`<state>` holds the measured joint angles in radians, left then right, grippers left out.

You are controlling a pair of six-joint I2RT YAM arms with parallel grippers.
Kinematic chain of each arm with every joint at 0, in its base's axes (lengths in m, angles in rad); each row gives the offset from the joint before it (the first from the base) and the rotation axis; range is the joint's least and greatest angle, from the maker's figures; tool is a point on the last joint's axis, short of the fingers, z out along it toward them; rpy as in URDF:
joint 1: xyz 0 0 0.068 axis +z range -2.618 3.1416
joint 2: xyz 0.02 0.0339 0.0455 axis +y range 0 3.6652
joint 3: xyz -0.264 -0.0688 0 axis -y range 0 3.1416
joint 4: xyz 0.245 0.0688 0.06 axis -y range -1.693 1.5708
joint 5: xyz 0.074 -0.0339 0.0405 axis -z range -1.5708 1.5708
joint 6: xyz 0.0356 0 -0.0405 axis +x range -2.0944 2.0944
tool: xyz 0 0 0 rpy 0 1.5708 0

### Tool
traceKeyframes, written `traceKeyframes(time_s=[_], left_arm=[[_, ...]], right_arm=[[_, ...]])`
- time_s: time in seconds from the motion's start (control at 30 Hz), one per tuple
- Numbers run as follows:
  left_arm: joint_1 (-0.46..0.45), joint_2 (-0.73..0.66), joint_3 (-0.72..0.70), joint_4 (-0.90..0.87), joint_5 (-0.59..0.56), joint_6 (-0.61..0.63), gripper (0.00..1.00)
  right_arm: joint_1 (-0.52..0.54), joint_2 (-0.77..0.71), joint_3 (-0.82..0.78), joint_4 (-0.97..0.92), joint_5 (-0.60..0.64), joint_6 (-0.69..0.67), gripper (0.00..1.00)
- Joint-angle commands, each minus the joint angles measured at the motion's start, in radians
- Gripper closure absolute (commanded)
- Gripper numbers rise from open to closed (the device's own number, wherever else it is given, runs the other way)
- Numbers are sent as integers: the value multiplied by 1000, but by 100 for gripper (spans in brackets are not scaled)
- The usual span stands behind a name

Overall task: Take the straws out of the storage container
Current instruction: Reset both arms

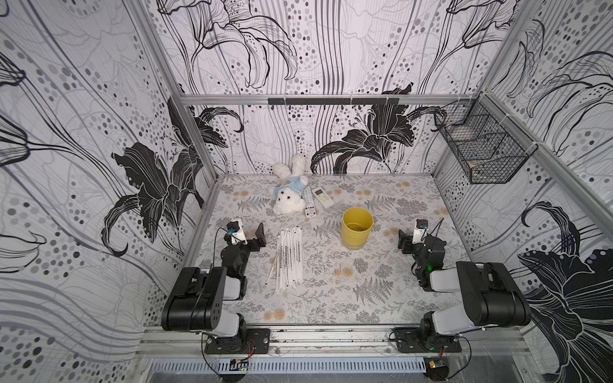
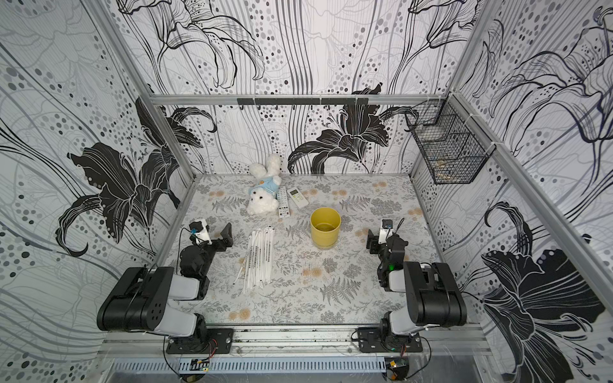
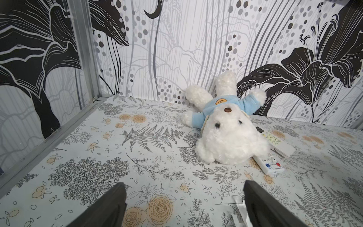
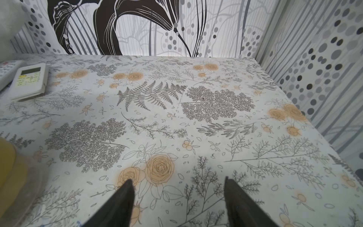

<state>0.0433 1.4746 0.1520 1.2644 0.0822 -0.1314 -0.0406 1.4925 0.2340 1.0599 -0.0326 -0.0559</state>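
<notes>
The straws (image 1: 288,258) (image 2: 258,258), several white paper-wrapped sticks with dark print, lie in a loose bundle on the floral table, left of centre. The storage container (image 1: 356,236) (image 2: 325,236), a yellow cup, stands upright to their right with nothing showing inside. My left gripper (image 1: 249,234) (image 2: 216,236) (image 3: 184,184) is open just left of the bundle, with nothing between its fingers; a few straw ends (image 3: 238,204) show beside one finger. My right gripper (image 1: 411,233) (image 2: 378,236) (image 4: 177,179) is open and holds nothing, right of the cup (image 4: 7,167).
A white plush bear in a blue shirt (image 1: 288,195) (image 3: 225,133) lies at the back of the table, with two white remotes (image 1: 310,203) (image 1: 322,196) beside it. A black wire basket (image 1: 481,146) hangs on the right wall. Metal frame rails edge the table.
</notes>
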Motion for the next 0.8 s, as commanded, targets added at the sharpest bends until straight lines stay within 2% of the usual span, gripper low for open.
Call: traceKeyframes(time_s=[0.0, 0.43, 0.77], left_arm=[[-22, 2, 36, 10, -50, 20, 2], [-80, 3, 67, -53, -147, 49, 2], [-80, 1, 64, -52, -157, 42, 2]], right_arm=[[0, 4, 0, 102, -5, -1, 5], [15, 6, 1, 104, 16, -7, 5], [15, 7, 2, 103, 16, -7, 5]])
